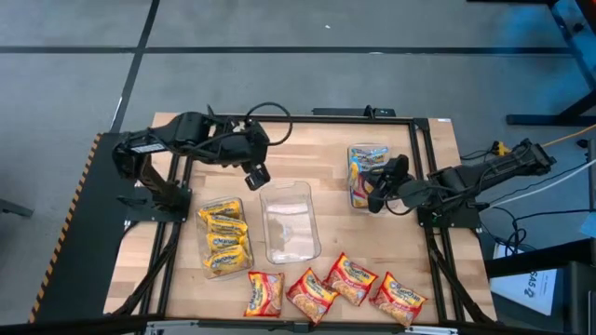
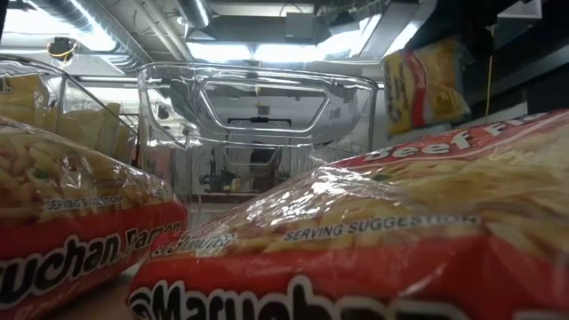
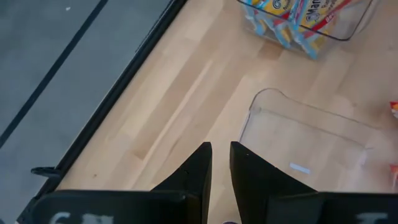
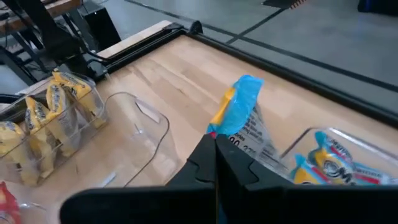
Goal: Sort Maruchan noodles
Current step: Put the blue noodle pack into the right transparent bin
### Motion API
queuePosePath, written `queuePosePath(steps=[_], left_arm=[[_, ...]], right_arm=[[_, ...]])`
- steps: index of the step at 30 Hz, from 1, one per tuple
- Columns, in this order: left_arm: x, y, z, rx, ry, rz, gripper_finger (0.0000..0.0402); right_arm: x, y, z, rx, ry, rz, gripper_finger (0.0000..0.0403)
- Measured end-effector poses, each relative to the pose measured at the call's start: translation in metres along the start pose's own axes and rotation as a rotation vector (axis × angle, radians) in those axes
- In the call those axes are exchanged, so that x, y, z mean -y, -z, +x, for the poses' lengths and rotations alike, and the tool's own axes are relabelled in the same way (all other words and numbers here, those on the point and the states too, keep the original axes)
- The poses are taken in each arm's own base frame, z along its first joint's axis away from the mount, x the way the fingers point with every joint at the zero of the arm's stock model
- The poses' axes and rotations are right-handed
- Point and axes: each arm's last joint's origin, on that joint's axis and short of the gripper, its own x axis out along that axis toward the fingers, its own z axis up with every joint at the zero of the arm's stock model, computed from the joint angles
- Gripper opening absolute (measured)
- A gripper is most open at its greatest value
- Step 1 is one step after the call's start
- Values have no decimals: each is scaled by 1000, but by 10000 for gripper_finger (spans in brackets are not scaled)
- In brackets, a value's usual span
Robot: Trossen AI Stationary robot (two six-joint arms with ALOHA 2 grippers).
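Several red-orange Maruchan noodle packets [image 1: 349,277] lie flat along the table's near edge. Yellow packets fill the left clear tray [image 1: 225,237]. Blue-edged packets stand in the right clear tray [image 1: 366,160]. My right gripper [image 1: 376,191] hovers at that tray's near end, shut on a blue-edged packet [image 4: 239,118], which the low view shows in the air [image 2: 427,84]. My left gripper [image 1: 258,177] hangs above the far end of the middle clear tray [image 1: 289,221], its fingers [image 3: 199,165] a narrow gap apart with nothing between them. My right gripper pinches the packet between its two fingers. They reach in from the table's right side, slanting down. The packet sticks out beyond the fingertips, tilted and lifted clear of the table and the tray.
The middle tray [image 3: 311,143] holds nothing. A black metal frame [image 1: 419,149] runs around the wooden tabletop. Bare wood lies between the trays and toward the far edge [image 1: 307,140].
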Motion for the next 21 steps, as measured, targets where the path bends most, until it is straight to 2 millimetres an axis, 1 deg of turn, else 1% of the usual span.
queuePosePath(steps=[3,8,15,21], left_arm=[[4,3,1,-8,4,19,51],[9,6,2,-18,5,36,51],[9,6,2,-17,6,38,51],[9,6,2,-17,6,38,51]], right_arm=[[-1,-2,-1,-5,-12,-13,0],[0,4,2,-58,1,-55,0],[-4,13,11,-86,51,-106,0],[-3,15,12,-85,85,-140,0]])
